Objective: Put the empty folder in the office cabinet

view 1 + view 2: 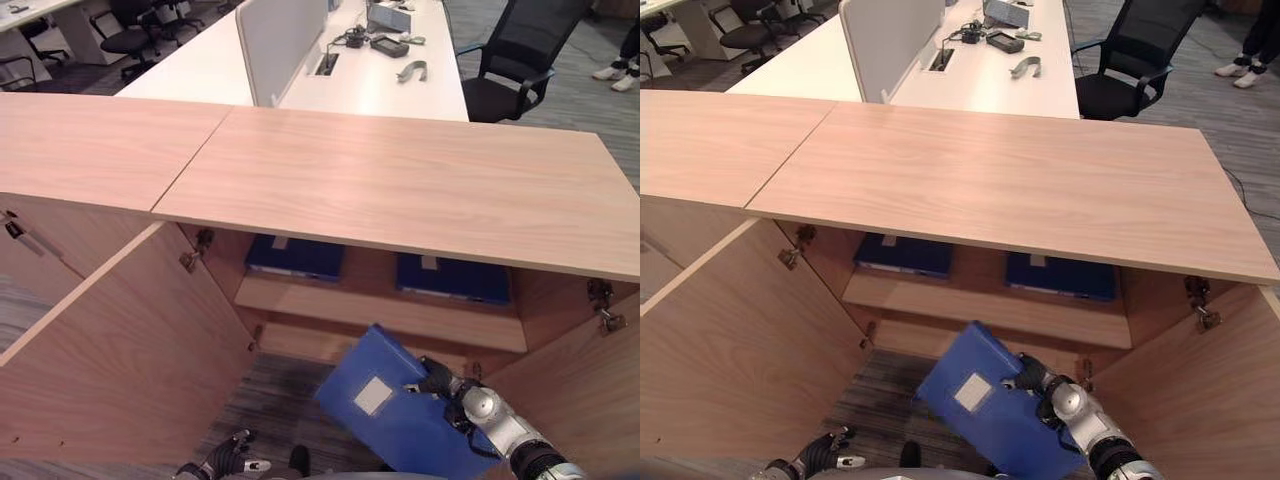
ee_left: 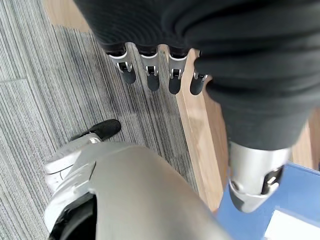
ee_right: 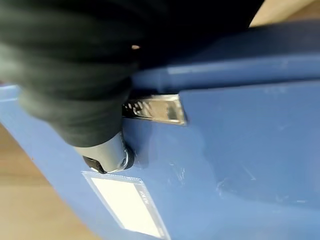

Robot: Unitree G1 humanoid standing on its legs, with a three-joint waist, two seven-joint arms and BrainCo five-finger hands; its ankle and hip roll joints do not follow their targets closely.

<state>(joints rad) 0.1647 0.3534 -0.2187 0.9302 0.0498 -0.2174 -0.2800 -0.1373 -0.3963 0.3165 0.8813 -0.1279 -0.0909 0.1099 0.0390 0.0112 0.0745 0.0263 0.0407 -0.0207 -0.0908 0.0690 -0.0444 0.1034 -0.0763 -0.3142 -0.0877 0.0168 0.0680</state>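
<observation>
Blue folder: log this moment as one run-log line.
right hand: shut on blue folder, tilted, below cabinet shelf | left hand: open, idle, low | cabinet doors: open | folder: not yet shelved

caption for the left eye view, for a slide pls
Right hand holds a tilted blue folder before the open cabinet, where two blue folders lie on the shelf.

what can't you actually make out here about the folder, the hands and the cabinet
- Blue folder: whether it is empty; it is closed. Its lower corner is cut off by the left eye view's bottom edge.
- Right hand: its fingers, hidden behind the folder in the eye views and blurred in the right wrist view.
- Two blue folders on the cabinet shelf: their far ends, hidden under the cabinet top.
</observation>
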